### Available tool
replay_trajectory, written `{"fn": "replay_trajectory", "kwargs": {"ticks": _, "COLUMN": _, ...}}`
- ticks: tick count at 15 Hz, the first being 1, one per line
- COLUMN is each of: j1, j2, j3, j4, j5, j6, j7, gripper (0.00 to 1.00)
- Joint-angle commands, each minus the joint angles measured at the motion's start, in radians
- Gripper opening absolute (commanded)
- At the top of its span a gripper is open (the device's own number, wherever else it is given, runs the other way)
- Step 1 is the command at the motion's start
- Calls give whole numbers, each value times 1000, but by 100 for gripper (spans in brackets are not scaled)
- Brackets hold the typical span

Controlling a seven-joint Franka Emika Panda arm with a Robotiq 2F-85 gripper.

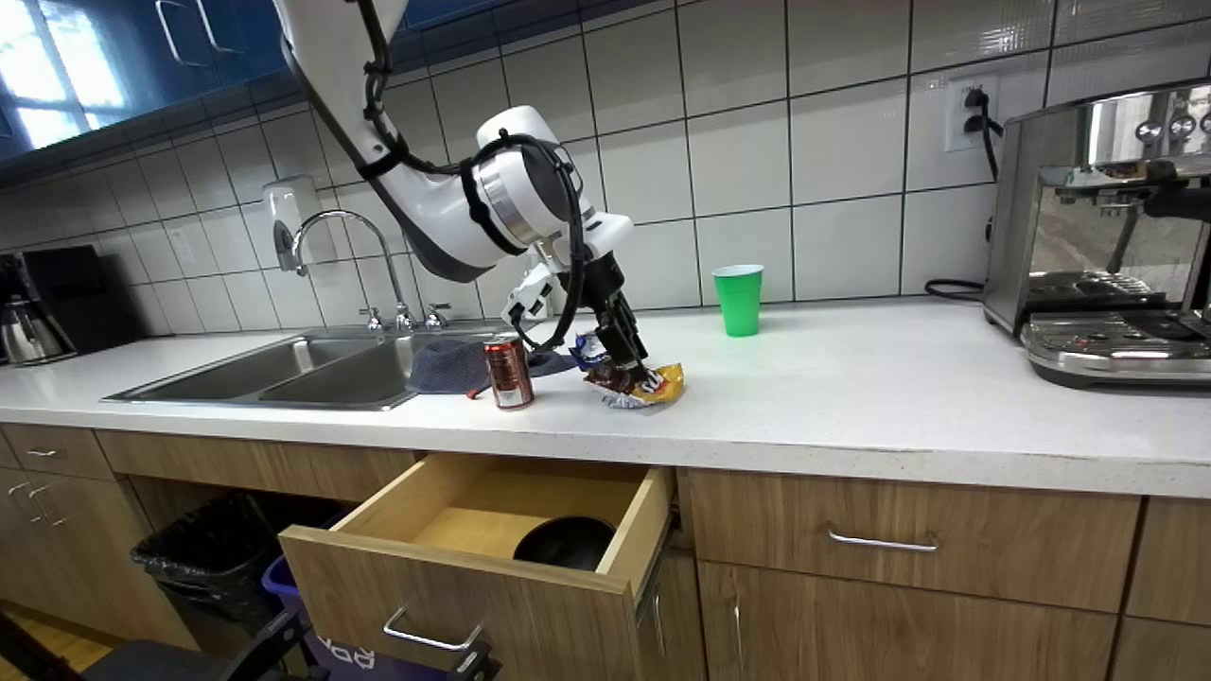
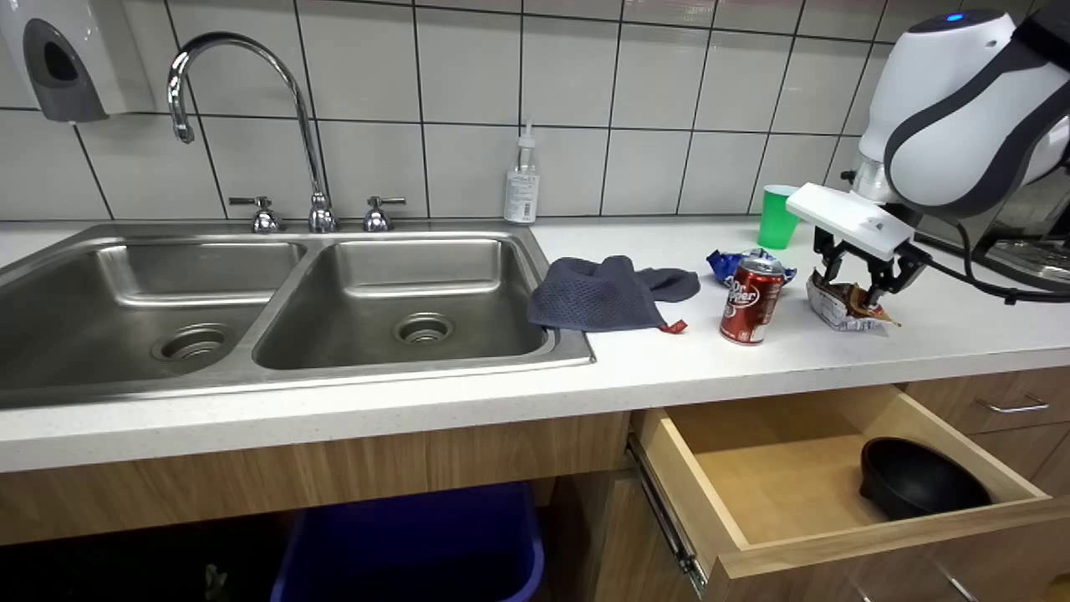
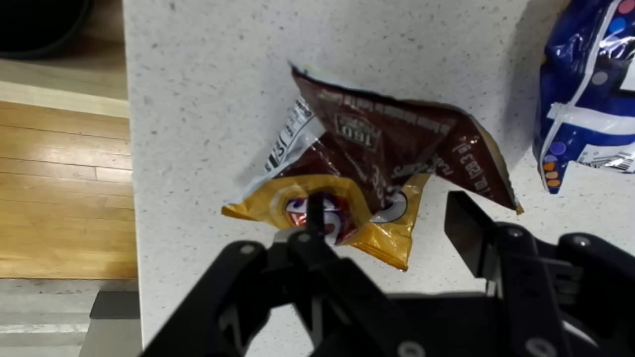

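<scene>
1 crumpled brown, yellow and silver foil snack packet (image 3: 362, 153) lay on the white speckled countertop (image 3: 188, 124), below the black 2-fingered pincer (image 3: 389, 218), whose fingers stood apart with part of the packet seen between them. In the wrist view, 1 fingertip overlapped the yellow panel; the opposite fingertip showed just beside the packet. Contact could not be told. Nearby were 1 blue foil packet (image 3: 588, 99), 1 red metal can (image 2: 752, 301), 1 dark blue-grey cloth (image 2: 598, 297), 1 green tapered cup (image 2: 778, 219) and, inside 1 open wooden drawer (image 2: 752, 468), 1 round black bowl (image 2: 919, 481). The can bore white "Dr Pepper" lettering; the blue packet, a barcode. Inverted print on the brown panel was partly legible; a fingertip partly hid the yellow panel's emblem.
</scene>
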Motion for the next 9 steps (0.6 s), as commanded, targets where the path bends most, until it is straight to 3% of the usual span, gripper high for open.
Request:
{"fn": "replay_trajectory", "kwargs": {"ticks": 1, "j1": 22, "j2": 2, "j3": -21, "j4": 6, "j5": 13, "j6": 8, "j7": 8, "gripper": 35}}
{"fn": "replay_trajectory", "kwargs": {"ticks": 6, "j1": 28, "j2": 0, "j3": -23, "j4": 1, "j5": 10, "j6": 8, "j7": 11, "gripper": 0}}
{"fn": "replay_trajectory", "kwargs": {"ticks": 9, "j1": 34, "j2": -3, "j3": -25, "j4": -2, "j5": 7, "j6": 8, "j7": 13, "gripper": 0}}
